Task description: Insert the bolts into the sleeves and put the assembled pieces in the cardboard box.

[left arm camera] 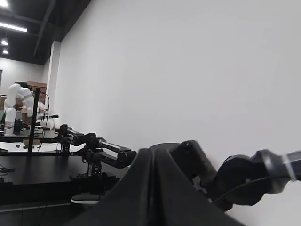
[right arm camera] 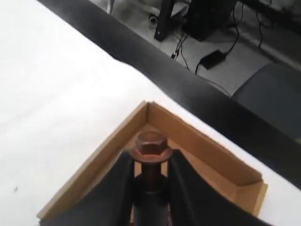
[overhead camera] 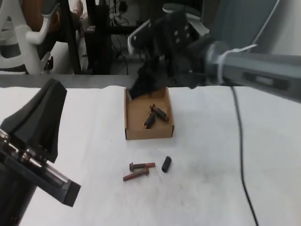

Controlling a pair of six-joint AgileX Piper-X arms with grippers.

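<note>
The open cardboard box (overhead camera: 133,134) sits mid-bench with two assembled pieces (overhead camera: 159,112) (overhead camera: 149,120) lying inside. My right gripper (overhead camera: 141,87) hangs over the box's back left corner. In the right wrist view the right gripper (right arm camera: 149,162) is shut on a rusty bolt (right arm camera: 149,145), hex head up, with a dark sleeve (right arm camera: 150,202) on its shank, above a box corner (right arm camera: 146,106). Two loose bolts (overhead camera: 141,165) (overhead camera: 135,175) and a black sleeve (overhead camera: 166,164) lie on the white bench in front of the box. My left gripper (overhead camera: 44,110) is raised at the near left, shut and empty, its fingers (left arm camera: 141,193) pressed together.
The white bench cover (overhead camera: 225,155) spreads around the box. A black cable (overhead camera: 241,150) trails from the right arm across the bench's right side. Desks, chairs and cables stand beyond the far edge. The left wrist view faces a white wall (left arm camera: 188,70) and the other arm (left arm camera: 244,181).
</note>
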